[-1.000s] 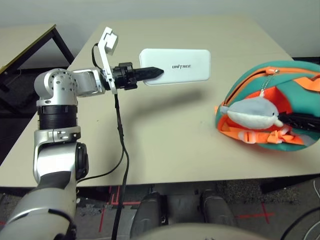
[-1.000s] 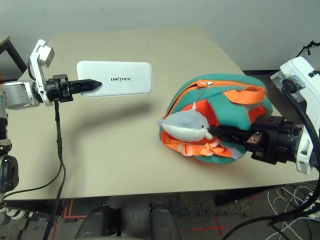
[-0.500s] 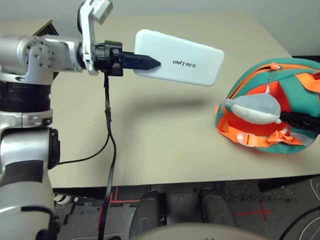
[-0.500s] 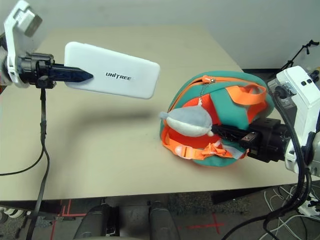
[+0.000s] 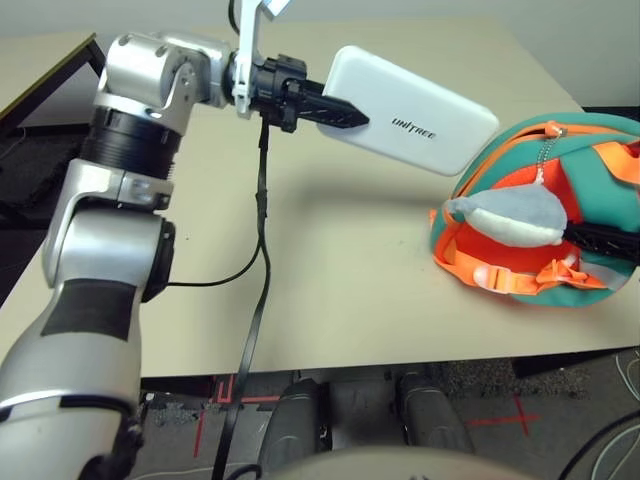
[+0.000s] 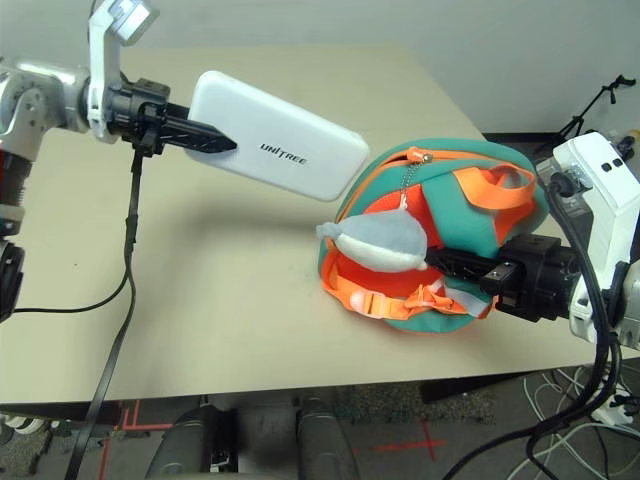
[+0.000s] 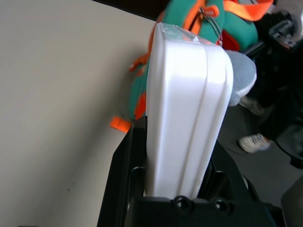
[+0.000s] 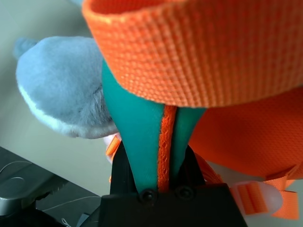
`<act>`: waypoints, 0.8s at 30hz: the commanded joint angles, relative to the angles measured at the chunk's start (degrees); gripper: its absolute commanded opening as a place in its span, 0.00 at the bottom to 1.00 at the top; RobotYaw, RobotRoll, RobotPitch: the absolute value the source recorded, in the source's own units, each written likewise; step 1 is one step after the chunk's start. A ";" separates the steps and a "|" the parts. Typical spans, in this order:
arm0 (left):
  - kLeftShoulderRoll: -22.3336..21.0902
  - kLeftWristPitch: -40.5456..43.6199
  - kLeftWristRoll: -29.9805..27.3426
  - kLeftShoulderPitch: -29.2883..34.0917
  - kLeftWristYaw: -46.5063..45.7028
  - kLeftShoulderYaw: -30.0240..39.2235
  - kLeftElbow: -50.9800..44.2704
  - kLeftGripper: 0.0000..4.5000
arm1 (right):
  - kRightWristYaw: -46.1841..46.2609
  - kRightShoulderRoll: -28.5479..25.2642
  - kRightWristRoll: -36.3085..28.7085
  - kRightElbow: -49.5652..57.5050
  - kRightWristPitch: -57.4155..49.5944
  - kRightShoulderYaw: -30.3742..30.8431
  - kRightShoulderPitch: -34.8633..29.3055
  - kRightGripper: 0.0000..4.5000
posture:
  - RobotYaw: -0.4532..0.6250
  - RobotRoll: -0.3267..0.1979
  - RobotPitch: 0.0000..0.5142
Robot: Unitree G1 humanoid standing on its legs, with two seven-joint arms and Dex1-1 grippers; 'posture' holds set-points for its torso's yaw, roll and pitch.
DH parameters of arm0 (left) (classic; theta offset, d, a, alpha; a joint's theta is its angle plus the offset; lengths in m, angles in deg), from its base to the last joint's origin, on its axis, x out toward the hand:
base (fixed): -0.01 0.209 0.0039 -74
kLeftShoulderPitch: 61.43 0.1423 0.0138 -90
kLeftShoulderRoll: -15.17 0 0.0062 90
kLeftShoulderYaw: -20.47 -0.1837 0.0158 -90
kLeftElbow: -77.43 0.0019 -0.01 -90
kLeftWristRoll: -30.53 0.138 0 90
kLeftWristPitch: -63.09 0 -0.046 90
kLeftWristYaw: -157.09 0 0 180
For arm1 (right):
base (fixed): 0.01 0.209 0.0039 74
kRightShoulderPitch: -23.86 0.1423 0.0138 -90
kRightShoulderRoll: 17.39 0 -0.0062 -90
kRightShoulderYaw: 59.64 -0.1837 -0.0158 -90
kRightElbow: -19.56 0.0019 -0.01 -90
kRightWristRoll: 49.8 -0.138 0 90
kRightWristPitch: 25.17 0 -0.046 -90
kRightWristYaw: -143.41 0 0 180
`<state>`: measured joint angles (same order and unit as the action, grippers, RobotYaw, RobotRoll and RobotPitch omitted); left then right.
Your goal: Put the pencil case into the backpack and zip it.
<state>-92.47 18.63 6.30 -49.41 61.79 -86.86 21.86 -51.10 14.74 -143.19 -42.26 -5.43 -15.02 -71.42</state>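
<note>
My left gripper [image 5: 340, 110] is shut on one end of the white pencil case [image 5: 415, 125], holding it in the air, tilted down toward the backpack [image 6: 435, 180]. Its far end hangs just left of the backpack's top. In the left wrist view the pencil case [image 7: 187, 109] stands edge-on between the black fingers [image 7: 120, 175]. The teal-and-orange backpack lies at the table's right edge with its orange zipper trim [image 6: 385, 180] parted and the plush shark [image 6: 375, 240] hanging in front. My right gripper [image 6: 450, 264] is shut on the backpack's teal front flap [image 8: 151, 137], lifting it.
Beige table [image 5: 330, 270] with bare surface to the left of the backpack. A black cable [image 5: 255, 300] hangs from my left wrist across the table. A dark-framed table [image 5: 50, 75] stands at the far left. Orange straps [image 6: 400, 296] spill out under the shark.
My left arm has swung right, carrying the pencil case toward the backpack and tilting it further down. The right gripper and backpack have hardly moved.
</note>
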 commanded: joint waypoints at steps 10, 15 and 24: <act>1.04 -0.54 3.24 -1.14 6.41 0.23 -0.79 0.31 | -0.47 1.19 3.02 0.28 0.63 0.76 0.06 0.04 | 0.23 0.62 0.17; 1.15 1.14 2.98 0.25 7.22 0.43 -3.25 0.31 | -1.75 0.88 4.79 -0.54 1.20 3.50 2.14 0.04 | 0.24 0.62 0.19; 5.99 1.71 3.66 2.97 4.34 0.20 -4.13 0.31 | -2.63 1.07 6.22 -1.45 1.12 7.51 6.28 0.04 | 0.24 0.62 0.22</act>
<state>-87.75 20.31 10.24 -46.36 65.79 -86.62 19.00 -53.48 15.88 -137.35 -43.92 -4.69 -8.58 -65.79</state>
